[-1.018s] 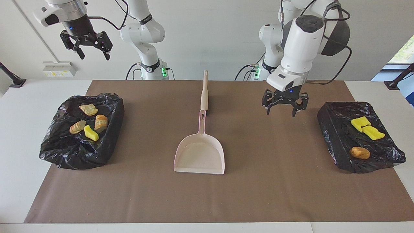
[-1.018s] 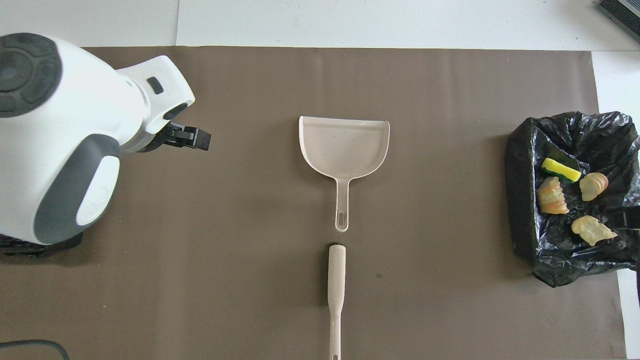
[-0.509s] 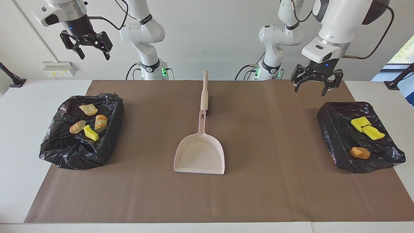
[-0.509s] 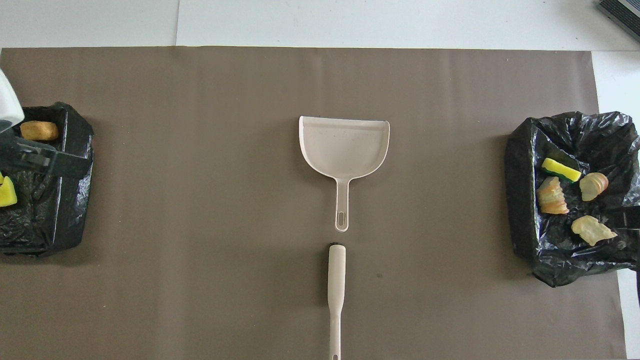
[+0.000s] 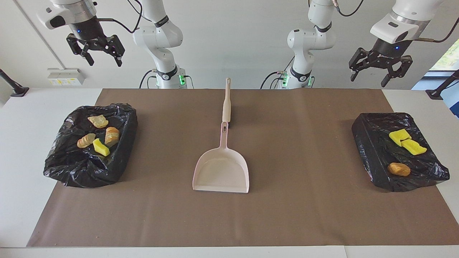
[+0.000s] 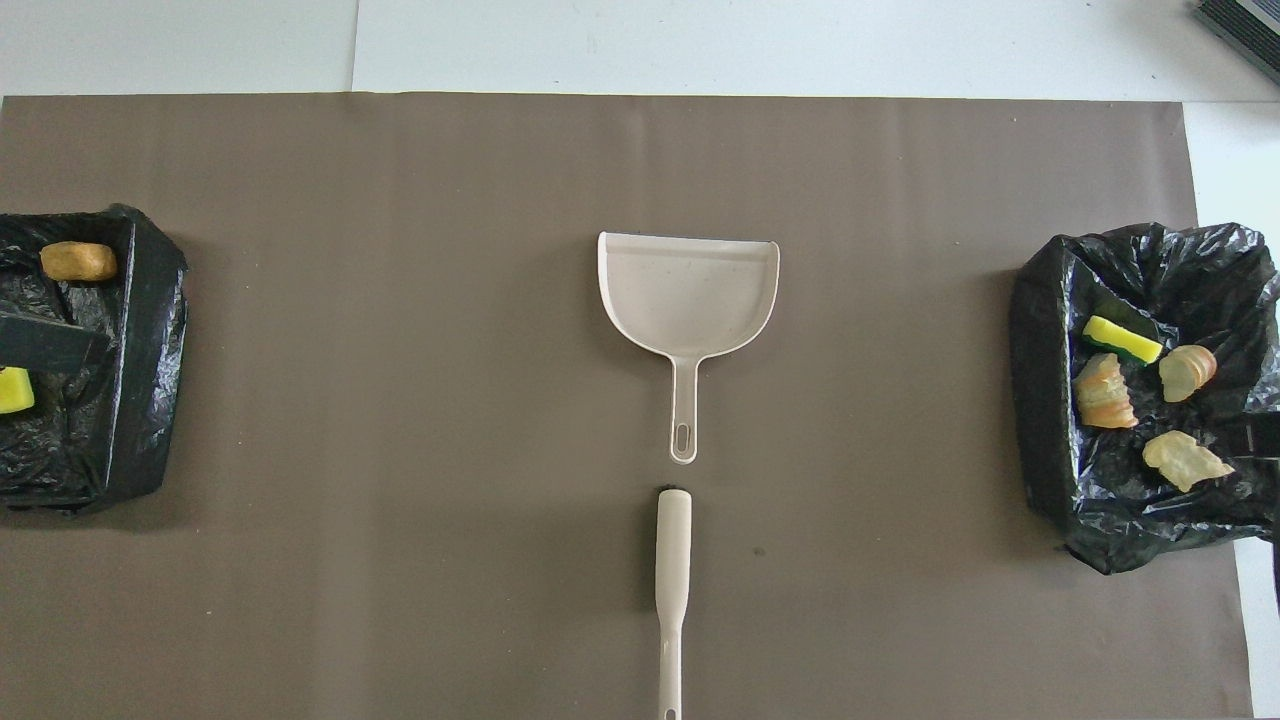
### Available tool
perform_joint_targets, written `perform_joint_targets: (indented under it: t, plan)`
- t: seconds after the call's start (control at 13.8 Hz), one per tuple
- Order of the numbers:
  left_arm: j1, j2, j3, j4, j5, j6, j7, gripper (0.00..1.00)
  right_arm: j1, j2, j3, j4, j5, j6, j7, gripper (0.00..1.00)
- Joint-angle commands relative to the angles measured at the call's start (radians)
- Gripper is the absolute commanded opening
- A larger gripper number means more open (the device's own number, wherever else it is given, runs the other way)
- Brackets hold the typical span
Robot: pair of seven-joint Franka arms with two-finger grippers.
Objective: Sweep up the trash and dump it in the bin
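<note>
Both arms are up and clear of the table (image 5: 251,222), and this looks like the finish line. The left gripper (image 5: 381,70) hangs high over the left arm's end, fingers spread wide, nothing in them. The right gripper (image 5: 96,49) hangs high over the right arm's end, fingers open too and just as empty.

Where's the trash? All of it is in the two bag-lined bins. The bin at the right arm's end (image 5: 89,145) holds four pieces: three bread pieces (image 5: 112,136) and a yellow sponge chunk (image 5: 101,147) with a green side. The bin at the left arm's end (image 5: 398,152) holds two yellow sponge pieces (image 5: 407,141) and one brown bread piece (image 5: 398,169). That's seven, and no pieces lie loose on the brown mat (image 5: 304,161).

The dustpan (image 5: 221,171) lies flat mid-table, its pan empty, handle pointing toward the robots. The brush (image 5: 226,104) lies in line with it, nearer the robots, its head just short of the dustpan's handle. I'd call the sweeping and dumping done; nothing appears left to do.
</note>
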Motion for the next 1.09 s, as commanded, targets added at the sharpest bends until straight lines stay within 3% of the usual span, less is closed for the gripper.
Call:
perform_joint_targets:
  t: [0.0,1.02]
  plan:
    - [0.012,-0.017,-0.003,0.012,-0.019,-0.028,0.006,1.0,-0.001,-0.015,0.001,-0.013,-0.005,0.0,-0.013,1.0]
    - [0.012,-0.031,-0.006,0.004,-0.011,-0.084,-0.099,1.0,-0.001,-0.015,0.001,-0.013,-0.005,-0.002,-0.013,1.0]
